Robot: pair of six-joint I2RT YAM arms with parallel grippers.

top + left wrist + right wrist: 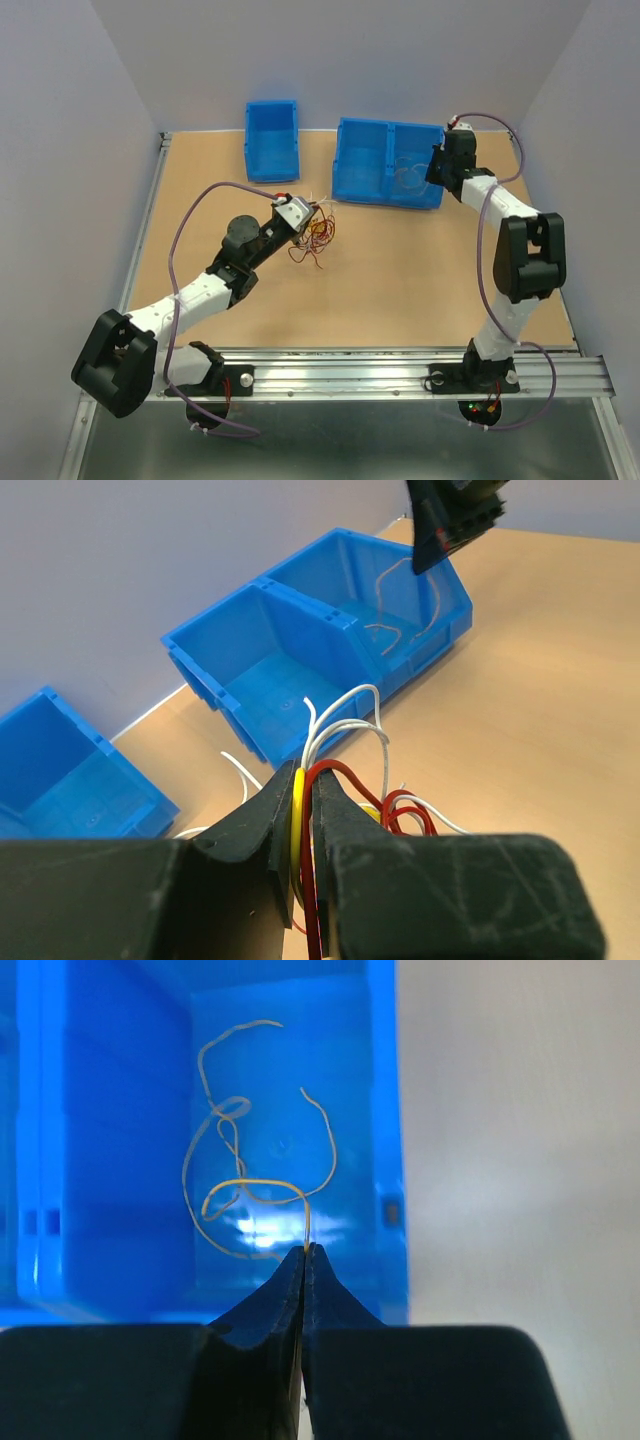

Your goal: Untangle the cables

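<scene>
— Two grippers: how does each stand?

— Left gripper is pinching the clump of cables. Yellow and red strands are squeezed between its fingers, and white loops spring out past the tips.

— Where is the clump?

— It hangs from that gripper over the table, toward the far side, near the small bin and the double bin. I cannot tell whether its lowest loops touch the wood.

— And the right one?

— Right gripper has its fingers pressed together over the double bin's right compartment, nipping one end of a pale wire. The rest of that wire curls in loose loops inside the compartment, well apart from the clump.
</scene>
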